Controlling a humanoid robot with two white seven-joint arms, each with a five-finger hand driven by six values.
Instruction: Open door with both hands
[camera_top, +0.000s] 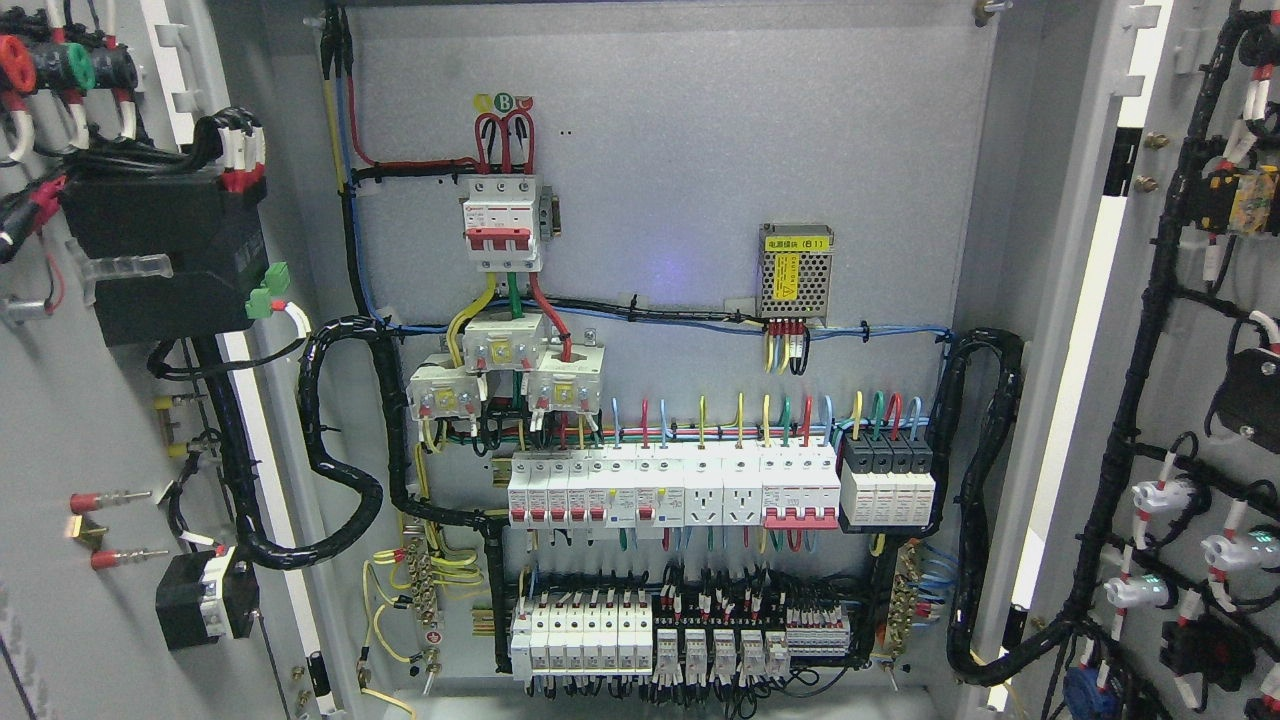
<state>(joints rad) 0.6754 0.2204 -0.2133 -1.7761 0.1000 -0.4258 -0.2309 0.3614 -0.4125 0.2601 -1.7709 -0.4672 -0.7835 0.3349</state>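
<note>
From the head view you face the grey metal cabinet backplate, crowded with white circuit breakers with red levers and black cable looms. The grey left door and grey right door both stand swung wide at the frame edges. Neither hand shows, so you cannot tell their state.

Matt grey painted metal back panel, glossy white plastic breakers, perforated metal power supply, ribbed black cable sleeving

Grey back panel, breaker rows mounted (wired), power supply upper right
</note>
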